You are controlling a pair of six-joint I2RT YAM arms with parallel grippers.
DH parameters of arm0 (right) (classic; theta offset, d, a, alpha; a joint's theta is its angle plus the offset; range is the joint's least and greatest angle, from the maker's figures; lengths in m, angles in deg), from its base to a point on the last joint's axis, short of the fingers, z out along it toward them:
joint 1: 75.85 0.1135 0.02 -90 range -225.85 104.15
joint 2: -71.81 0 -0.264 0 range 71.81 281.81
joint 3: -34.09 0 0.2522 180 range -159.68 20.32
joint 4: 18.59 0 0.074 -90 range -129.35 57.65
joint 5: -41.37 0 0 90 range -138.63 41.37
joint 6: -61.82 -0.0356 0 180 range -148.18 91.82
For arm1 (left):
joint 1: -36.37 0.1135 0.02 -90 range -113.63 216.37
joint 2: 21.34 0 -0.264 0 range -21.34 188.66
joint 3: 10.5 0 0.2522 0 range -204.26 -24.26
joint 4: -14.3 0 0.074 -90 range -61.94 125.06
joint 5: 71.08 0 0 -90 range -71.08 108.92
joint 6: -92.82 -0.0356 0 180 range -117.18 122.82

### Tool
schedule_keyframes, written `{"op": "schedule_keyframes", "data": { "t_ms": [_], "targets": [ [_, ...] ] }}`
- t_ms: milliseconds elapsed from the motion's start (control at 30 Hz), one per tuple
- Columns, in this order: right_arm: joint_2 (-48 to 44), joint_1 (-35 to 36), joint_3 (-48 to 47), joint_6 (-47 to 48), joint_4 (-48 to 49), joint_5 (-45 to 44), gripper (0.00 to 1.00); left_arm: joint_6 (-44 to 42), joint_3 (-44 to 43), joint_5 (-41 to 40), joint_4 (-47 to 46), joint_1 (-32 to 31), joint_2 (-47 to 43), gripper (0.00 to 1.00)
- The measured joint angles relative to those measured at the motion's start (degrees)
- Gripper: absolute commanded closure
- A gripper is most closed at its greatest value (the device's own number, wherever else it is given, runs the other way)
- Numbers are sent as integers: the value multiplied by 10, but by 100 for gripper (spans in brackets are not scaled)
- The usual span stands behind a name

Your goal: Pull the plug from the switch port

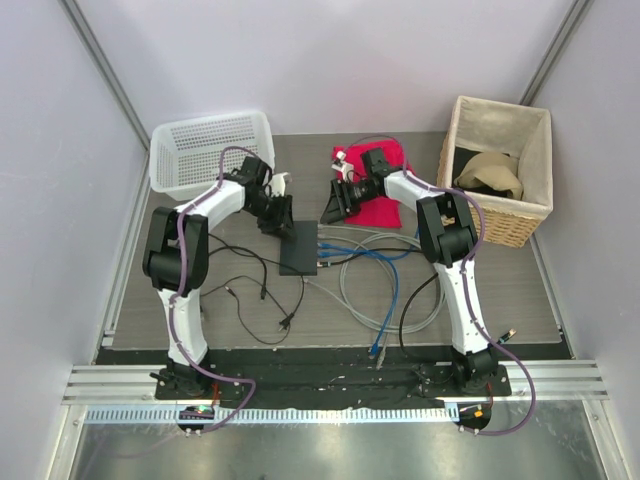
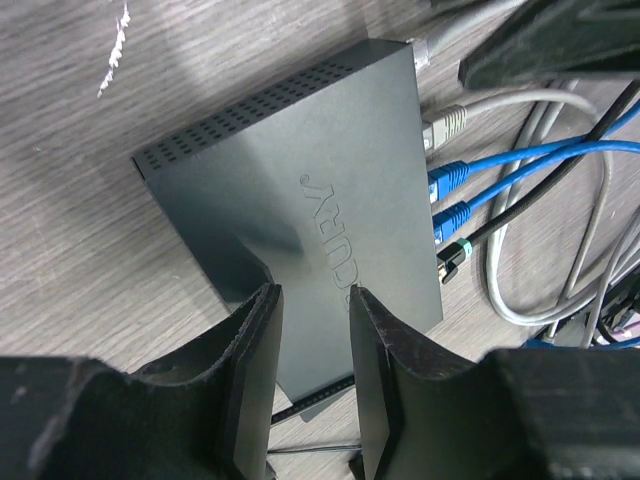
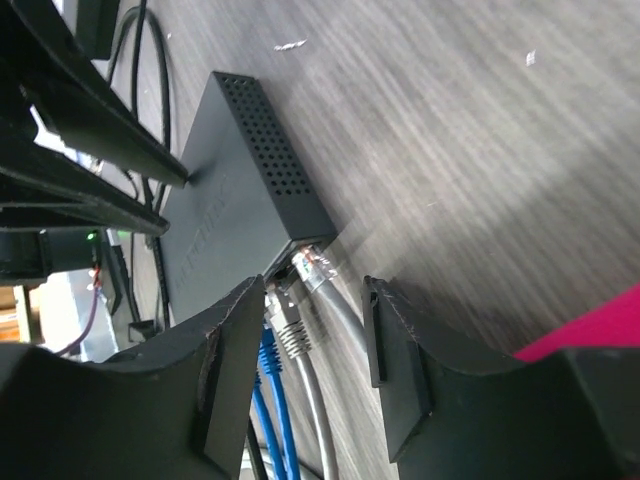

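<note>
The switch [image 1: 298, 250] is a flat black box lying mid-table, with cables running off its right edge. In the left wrist view the switch [image 2: 300, 200] has grey [image 2: 447, 122], blue [image 2: 447, 178] and black plugs along that edge. My left gripper [image 1: 283, 218] hovers at its far end, jaws [image 2: 312, 300] partly open over the top face with nothing between them. My right gripper [image 3: 312, 290] stands open, its fingers straddling a clear plug [image 3: 320, 265] on a grey cable and a grey-booted plug [image 3: 292, 322], touching neither. Blue plugs [image 3: 268, 355] sit behind the left finger.
A red cloth [image 1: 385, 200] lies under my right arm. At the back left stands a white mesh basket [image 1: 210, 150], and a wicker basket [image 1: 500, 215] at the back right. Grey, blue and black cables [image 1: 380, 280] loop across the table near the switch.
</note>
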Motion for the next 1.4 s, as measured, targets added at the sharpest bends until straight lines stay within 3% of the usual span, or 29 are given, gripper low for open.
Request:
{"op": "schedule_keyframes", "data": {
  "t_ms": [833,1167,1300,1400],
  "targets": [
    [19,12,-12,2,-1,19,57,9,-12,15,-14,-3,15,62],
    [34,14,-43,87,-46,28,60,9,-12,14,-14,-3,15,62],
    [45,14,-64,126,-73,31,73,9,-12,13,-14,-3,15,62],
    [45,16,-67,137,-76,19,75,9,-12,12,-15,-5,15,62]
  ]
}}
